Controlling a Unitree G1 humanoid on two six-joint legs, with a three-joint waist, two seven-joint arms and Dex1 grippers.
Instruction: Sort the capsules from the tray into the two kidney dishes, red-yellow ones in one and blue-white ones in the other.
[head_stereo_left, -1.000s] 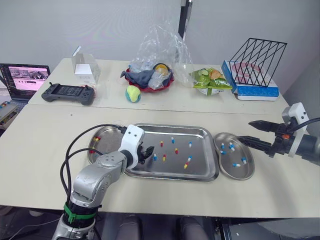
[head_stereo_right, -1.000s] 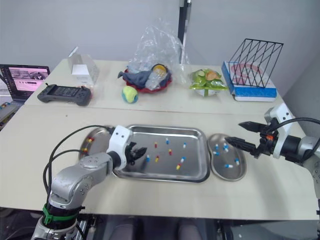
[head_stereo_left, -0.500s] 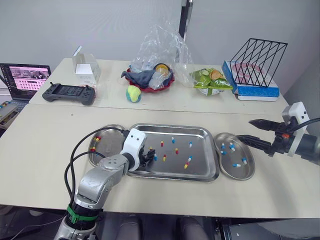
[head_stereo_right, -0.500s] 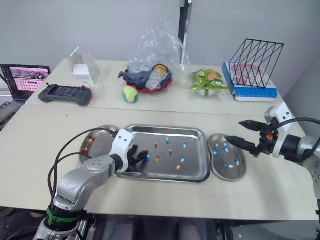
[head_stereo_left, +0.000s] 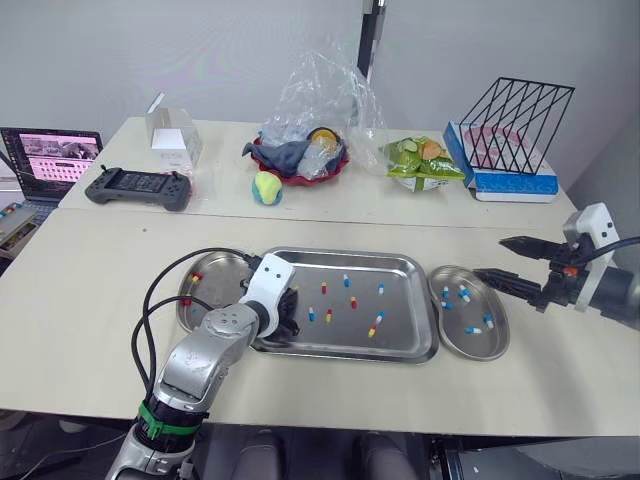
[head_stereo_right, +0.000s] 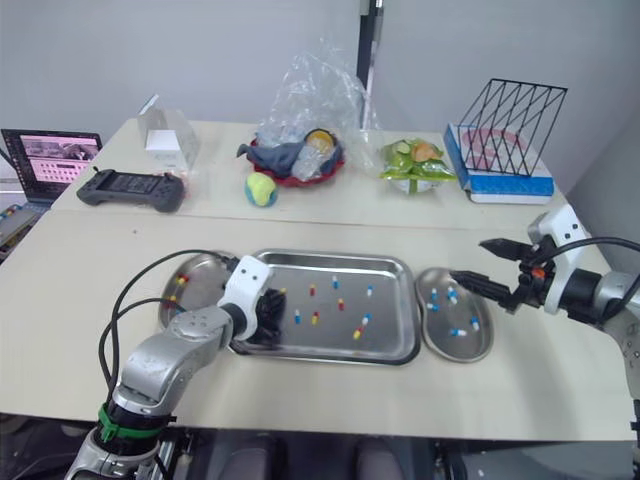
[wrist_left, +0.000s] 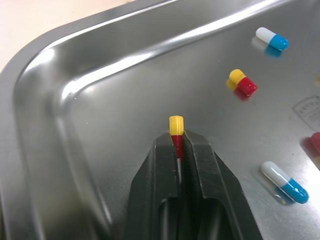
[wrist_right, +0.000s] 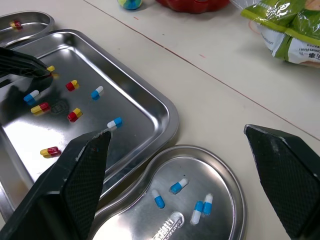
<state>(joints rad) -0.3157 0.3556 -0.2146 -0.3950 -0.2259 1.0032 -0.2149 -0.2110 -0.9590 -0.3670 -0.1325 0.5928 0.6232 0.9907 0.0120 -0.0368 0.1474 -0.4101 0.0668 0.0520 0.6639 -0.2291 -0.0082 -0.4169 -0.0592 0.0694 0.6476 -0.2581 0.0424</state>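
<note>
Pale tabletop (head_stereo_left: 90, 300) carries a steel tray (head_stereo_left: 400, 262) with a kidney dish on each side. Over the tray's left end, near its corner, the left gripper (wrist_left: 177, 142) is pinched tight on a red-yellow capsule (wrist_left: 176, 127), whose yellow end pokes out past the fingertips. Loose capsules (head_stereo_left: 352, 301) of both kinds lie across the tray floor. Left of the tray, the left dish (head_stereo_left: 222, 262) holds red-yellow capsules (head_stereo_left: 193, 277). Right of the tray, the right dish (head_stereo_left: 470, 352) holds blue-white capsules (head_stereo_left: 463, 294); the right gripper (head_stereo_left: 490, 257) hovers over it, jaws spread wide and empty.
</note>
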